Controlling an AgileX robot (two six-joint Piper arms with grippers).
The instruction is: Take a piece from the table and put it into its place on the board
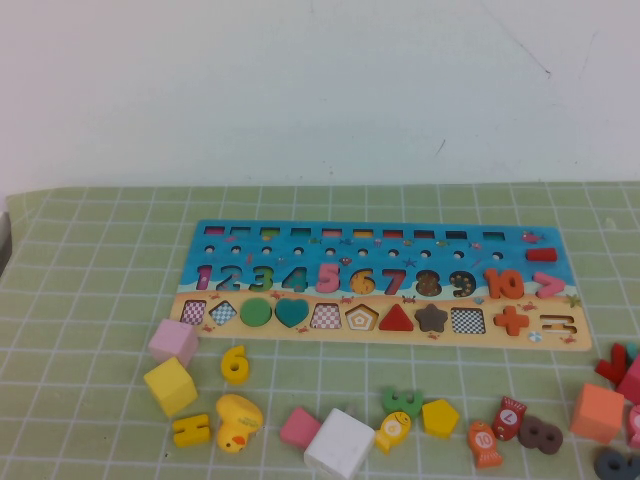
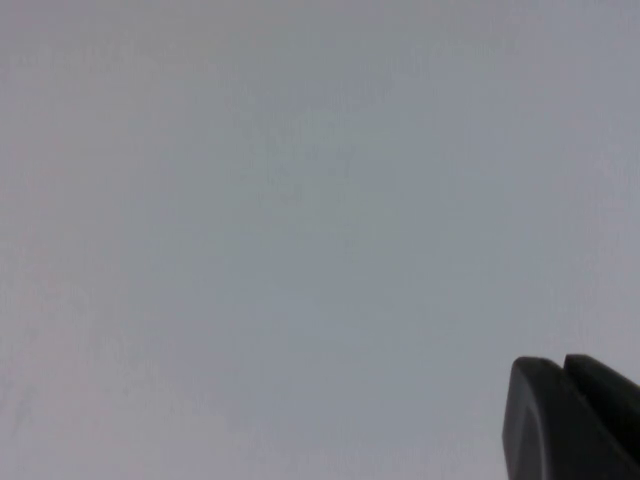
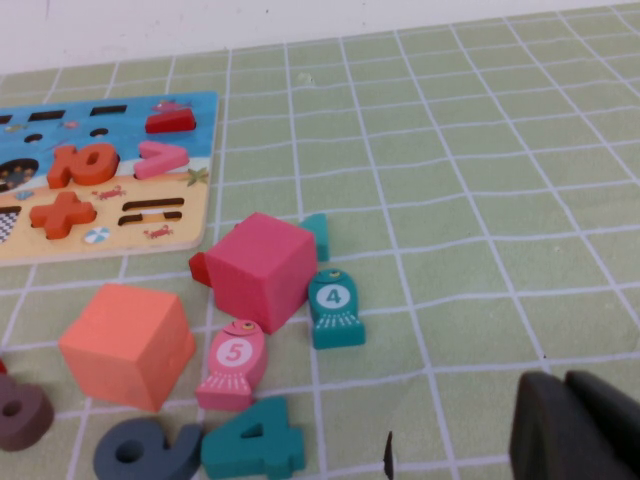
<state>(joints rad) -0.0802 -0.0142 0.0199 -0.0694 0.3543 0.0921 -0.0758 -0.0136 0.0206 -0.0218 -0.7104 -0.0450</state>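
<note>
The blue and tan number board (image 1: 545,250) lies flat in the middle of the green mat; some of its shape slots show checkered bottoms. Loose pieces lie in front of it: a yellow 6 (image 1: 234,364), a pink square (image 1: 299,426), a yellow pentagon (image 1: 440,417), a green 3 (image 1: 402,402) and a brown 8 (image 1: 540,434). Neither gripper shows in the high view. My right gripper (image 3: 565,385) is shut and empty above bare mat, to the right of a teal fish (image 3: 333,308) and a red cube (image 3: 260,270). My left gripper (image 2: 562,375) is shut, facing a blank grey surface.
Cubes lie left of the pieces: pink (image 1: 173,341), yellow (image 1: 170,386); a white (image 1: 340,443) one lies among them. An orange cube (image 1: 597,412) lies at the right, also in the right wrist view (image 3: 130,345), with a pink fish (image 3: 233,365) and a teal 4 (image 3: 255,448). A white wall stands behind the mat.
</note>
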